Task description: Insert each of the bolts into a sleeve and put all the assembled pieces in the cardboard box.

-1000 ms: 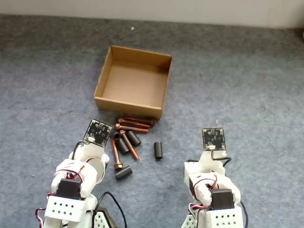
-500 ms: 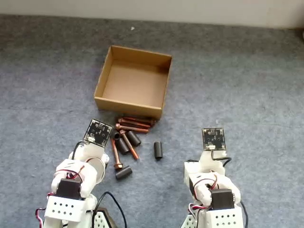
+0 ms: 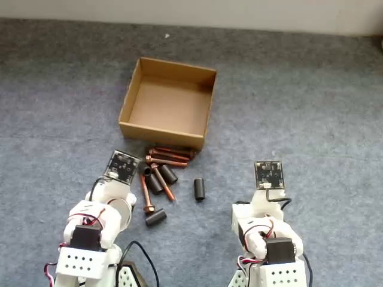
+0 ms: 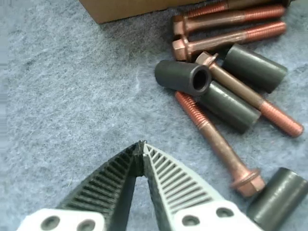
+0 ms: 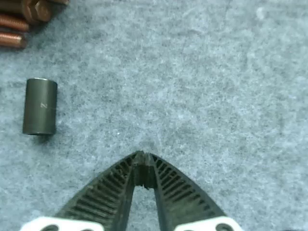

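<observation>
Broadly, a grey carpeted bench [image 3: 311, 107] carries everything. The cardboard box [image 3: 161, 134] sits open side up, beyond the arms and nearer the left arm [image 3: 96, 224] than the right arm [image 3: 266, 236].

The left claw [image 4: 142, 149] is pressed together, tips meeting, and hangs over bare carpet just beside the heap of parts. The right claw [image 5: 143, 159] is likewise closed to a point and grips nothing.

The bolts [image 4: 226, 39] are copper-coloured with hex flanged heads and threaded ends. I count four plainly, with what looks like a fifth tight against the box. Those by the box lie side by side along its near wall, two heads toward the left arm's side and one toward the right arm's. Two more lie slanted between box and left arm (one has its head nearest that arm).

The sleeves [image 4: 230, 107] number five: short, dark, smooth tubes. Three mingle with the slanted bolts, one of them showing its open bore. A fourth rests by the nearest bolt head. The lone sleeve [image 3: 199, 189] lies apart between the arms, its long axis pointing toward the box.
</observation>
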`<state>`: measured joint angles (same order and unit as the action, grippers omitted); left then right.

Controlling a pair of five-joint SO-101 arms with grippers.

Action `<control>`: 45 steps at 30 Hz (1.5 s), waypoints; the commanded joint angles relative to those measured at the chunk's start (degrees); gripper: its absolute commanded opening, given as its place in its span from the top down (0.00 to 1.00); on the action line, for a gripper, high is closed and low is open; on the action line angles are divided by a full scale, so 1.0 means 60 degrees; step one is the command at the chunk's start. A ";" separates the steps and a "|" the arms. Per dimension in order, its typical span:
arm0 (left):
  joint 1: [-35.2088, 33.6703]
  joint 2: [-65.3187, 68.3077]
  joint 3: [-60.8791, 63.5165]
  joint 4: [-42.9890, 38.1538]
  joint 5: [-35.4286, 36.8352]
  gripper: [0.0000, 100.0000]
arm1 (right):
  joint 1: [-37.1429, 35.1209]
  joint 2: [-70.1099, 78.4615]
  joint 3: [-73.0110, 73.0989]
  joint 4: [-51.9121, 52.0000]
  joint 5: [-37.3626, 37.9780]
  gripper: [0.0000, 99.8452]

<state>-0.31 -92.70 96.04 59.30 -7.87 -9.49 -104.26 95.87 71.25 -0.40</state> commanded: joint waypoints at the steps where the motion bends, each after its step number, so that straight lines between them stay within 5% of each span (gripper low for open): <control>1: -0.1136 -0.0081 -0.0403 0.0015 -0.0103 0.97 | 0.0081 -0.0139 0.1297 0.0066 -0.0015 1.00; 7: -0.2410 -0.0081 -0.0505 0.0059 -0.0147 0.97 | 0.0095 -0.0154 0.1297 -0.0007 0.0190 1.00; 13: -0.2689 -0.0081 -0.0491 0.0073 -0.1480 0.97 | 0.0095 -0.0154 0.0755 -0.0842 0.3868 1.00; 29: -0.2982 -0.0081 -0.0403 0.0059 -0.1524 0.97 | 0.0037 0.0315 -0.2630 -0.0198 0.3839 0.94; 35: -0.2982 -0.0081 -0.0388 0.0059 -0.1524 0.97 | -0.0769 0.2908 -0.4037 -0.0256 0.3604 0.93; 45: -0.2982 -0.0081 -0.0374 0.0044 -0.1538 0.97 | -0.3099 0.8740 -0.8051 -0.0374 0.0996 0.93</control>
<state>-17.27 -92.70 95.25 59.30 -16.48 -24.79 -62.86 55.87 69.67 9.98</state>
